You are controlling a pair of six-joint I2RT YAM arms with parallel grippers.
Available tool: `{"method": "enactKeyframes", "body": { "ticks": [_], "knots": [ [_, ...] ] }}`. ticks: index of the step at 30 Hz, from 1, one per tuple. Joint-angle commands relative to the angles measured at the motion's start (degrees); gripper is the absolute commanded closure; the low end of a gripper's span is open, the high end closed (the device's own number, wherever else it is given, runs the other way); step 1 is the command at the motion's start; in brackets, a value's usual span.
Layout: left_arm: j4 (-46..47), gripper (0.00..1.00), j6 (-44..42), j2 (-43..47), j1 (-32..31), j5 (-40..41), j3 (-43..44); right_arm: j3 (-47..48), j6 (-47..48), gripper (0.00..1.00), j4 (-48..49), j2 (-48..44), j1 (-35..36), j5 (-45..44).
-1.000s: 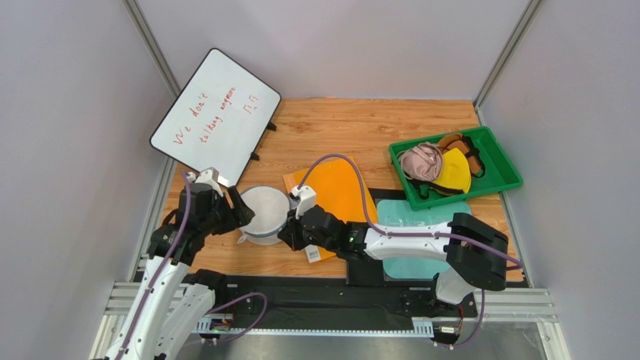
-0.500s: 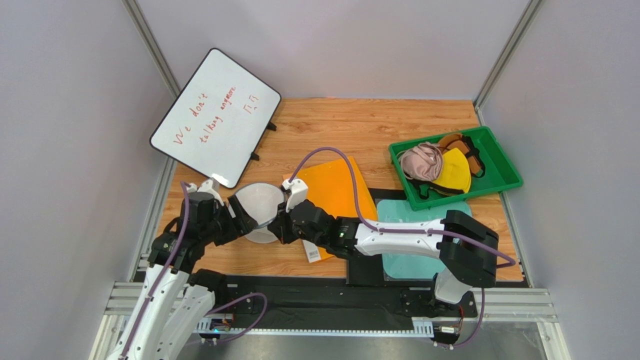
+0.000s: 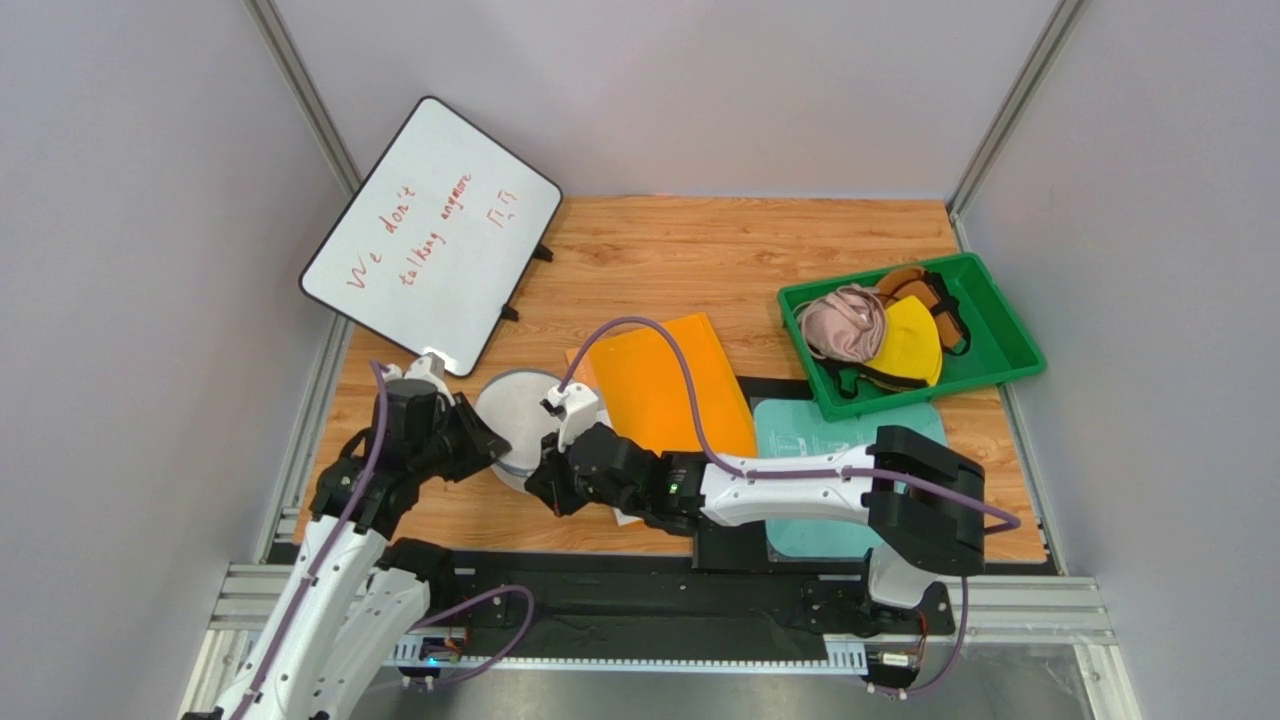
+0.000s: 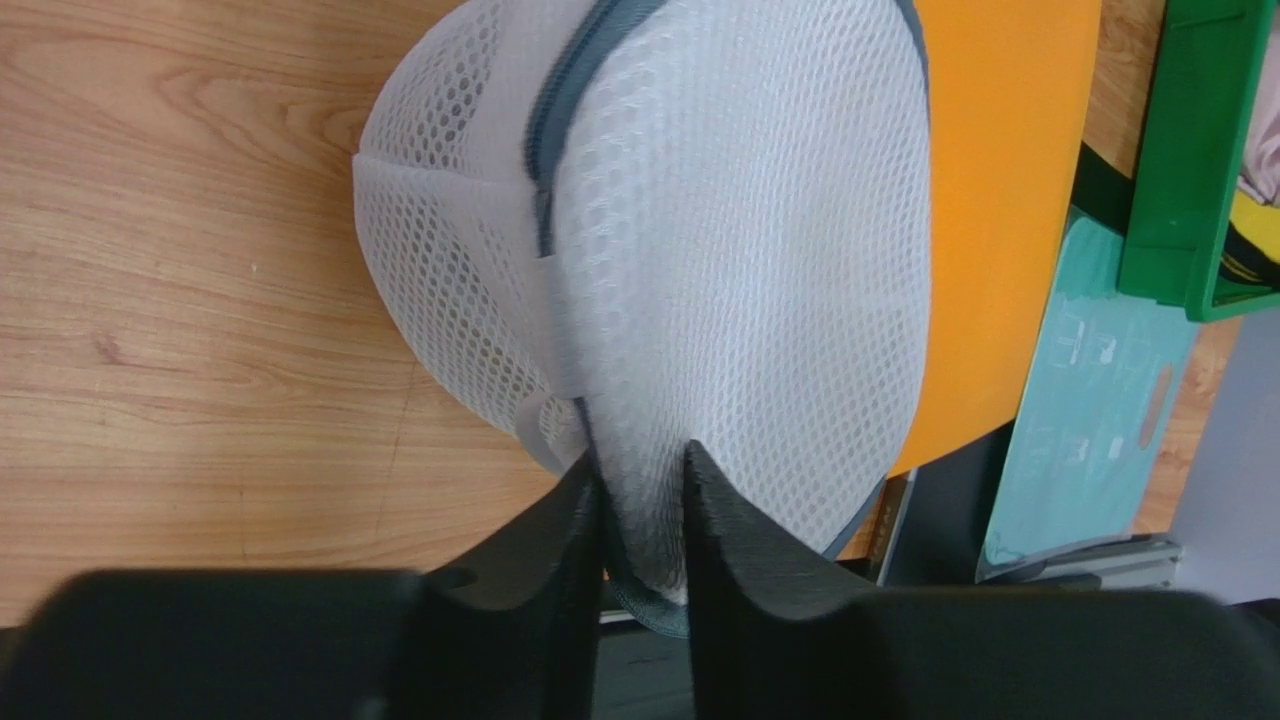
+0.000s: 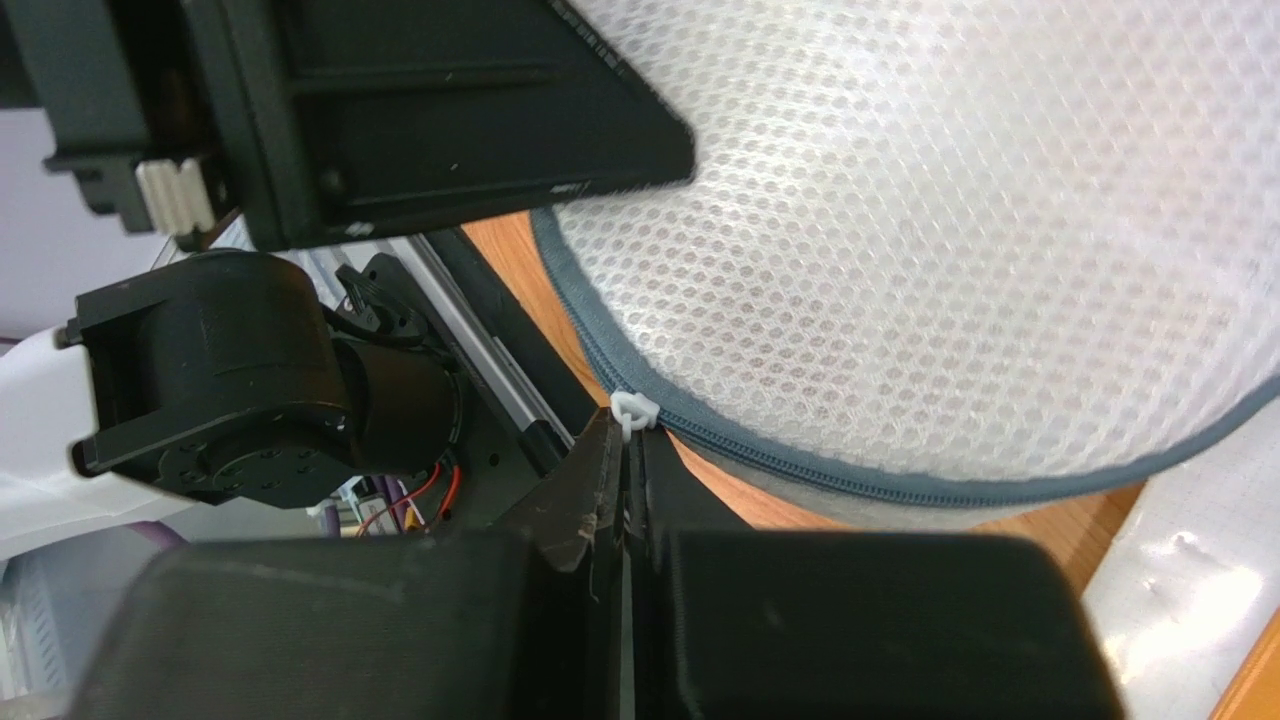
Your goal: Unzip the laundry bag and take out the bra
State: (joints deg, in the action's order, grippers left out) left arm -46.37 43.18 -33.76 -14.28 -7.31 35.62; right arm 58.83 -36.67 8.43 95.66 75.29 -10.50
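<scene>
The laundry bag [image 3: 519, 413], a round white mesh pouch with a dark grey zipper rim, lies on the wooden table between both arms. My left gripper [image 3: 478, 444] pinches its left edge: in the left wrist view the fingers [image 4: 643, 488] squeeze a fold of the bag's mesh [image 4: 721, 255]. My right gripper [image 3: 544, 477] is at the bag's near edge. In the right wrist view its tips [image 5: 624, 435] are shut on the small white zipper pull [image 5: 634, 407] on the grey rim of the bag [image 5: 932, 225]. The bra is hidden; nothing shows through the mesh.
An orange sheet [image 3: 669, 383] lies under and right of the bag, with a teal mat [image 3: 819, 435] beside it. A green tray [image 3: 1014, 318] at the right holds pink, yellow and brownish garments. A whiteboard [image 3: 428, 233] leans at the back left.
My left gripper has closed from open onto the bag's edge. The right arm has slid left and nearer along the bag's rim, staying shut. The bag has shifted slightly.
</scene>
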Motion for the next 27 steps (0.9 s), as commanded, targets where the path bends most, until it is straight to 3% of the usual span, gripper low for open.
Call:
{"method": "enactKeyframes", "body": {
  "ticks": [1,7,27],
  "knots": [
    [3.5,0.78,-1.0,-2.0,-0.2,0.5,1.2,0.1,0.0,1.00,2.0,-0.5,0.9,0.2],
    [4.8,1.00,-1.9,-4.0,-0.2,2.1,1.9,-2.4,-0.8,1.00,1.8,-2.0,1.0,0.0],
    [7.1,1.00,-5.9,-7.8,1.5,2.2,3.5,-9.5,-0.2,1.00,-1.2,-8.0,-1.8,-5.2]
  ]
}}
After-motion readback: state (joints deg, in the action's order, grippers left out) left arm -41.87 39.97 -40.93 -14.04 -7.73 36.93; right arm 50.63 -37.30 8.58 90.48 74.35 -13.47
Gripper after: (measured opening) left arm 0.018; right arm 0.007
